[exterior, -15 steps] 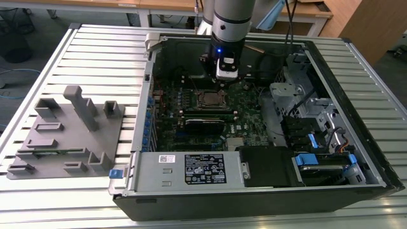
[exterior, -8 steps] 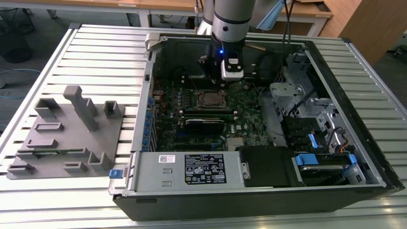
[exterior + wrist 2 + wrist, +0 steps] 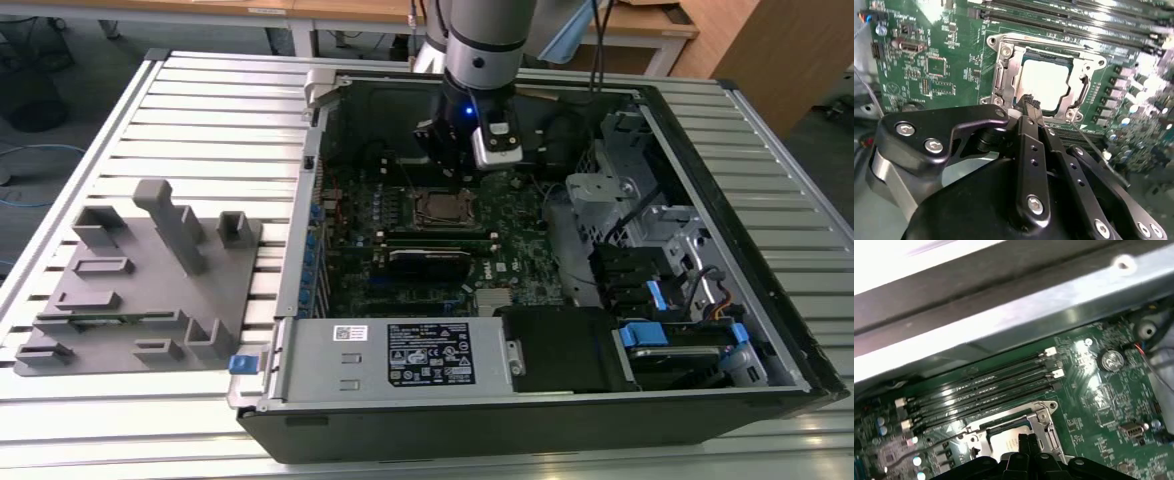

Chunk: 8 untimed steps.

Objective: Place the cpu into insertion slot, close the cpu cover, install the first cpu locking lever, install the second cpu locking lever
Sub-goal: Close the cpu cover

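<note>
Right, the claw [image 3: 1029, 104] hangs inside the open pc case [image 3: 534, 420], tips down, just above the cpu socket. In both wrist views its two black fingers [image 3: 1026, 442] are pressed together w/ no gap and nothing between them. The cpu [image 3: 1046, 82] sits flat in the socket just beyond the claw's tips, its pale top glaring in the light. The cpu cover [image 3: 1004, 67] lies down around it as a dull metal frame, w/ the chip showing thru its window; the cover's near edge is right under the claw's tips, but whether they touch can't be told. Past the socket from the claw, in the first wrist view, run the long black memory slots [image 3: 979, 387], and off to the claw's side is a coin cell [image 3: 1111, 359] on the green mainboard [image 3: 929, 65]. In the exterior view the arm [image 3: 481, 50] comes down to the claw [image 3: 451, 165]. A grey fixture block [image 3: 147, 290] lies well apart from the claw, on the slatted surface [image 3: 200, 120] outside the case, toward the exterior view's left.
</note>
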### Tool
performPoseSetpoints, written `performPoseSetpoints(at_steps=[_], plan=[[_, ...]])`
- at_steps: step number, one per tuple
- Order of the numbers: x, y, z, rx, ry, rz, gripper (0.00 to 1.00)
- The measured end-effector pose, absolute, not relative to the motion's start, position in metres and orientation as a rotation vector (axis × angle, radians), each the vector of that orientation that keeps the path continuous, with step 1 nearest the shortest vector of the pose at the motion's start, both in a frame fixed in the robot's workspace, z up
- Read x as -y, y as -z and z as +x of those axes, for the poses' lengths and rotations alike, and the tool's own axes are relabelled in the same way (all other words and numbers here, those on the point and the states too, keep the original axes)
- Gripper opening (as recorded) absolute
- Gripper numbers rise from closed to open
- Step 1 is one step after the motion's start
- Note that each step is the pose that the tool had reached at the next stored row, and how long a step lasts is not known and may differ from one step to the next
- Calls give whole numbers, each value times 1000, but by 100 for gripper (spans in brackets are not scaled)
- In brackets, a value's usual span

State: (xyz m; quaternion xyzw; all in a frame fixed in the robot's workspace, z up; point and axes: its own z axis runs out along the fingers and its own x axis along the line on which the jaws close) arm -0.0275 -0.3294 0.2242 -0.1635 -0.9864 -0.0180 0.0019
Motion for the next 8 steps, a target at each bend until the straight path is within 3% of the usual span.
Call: performPoseSetpoints(at_steps=[8], plan=[[329,-223,-27,3122,56,-286,11]])
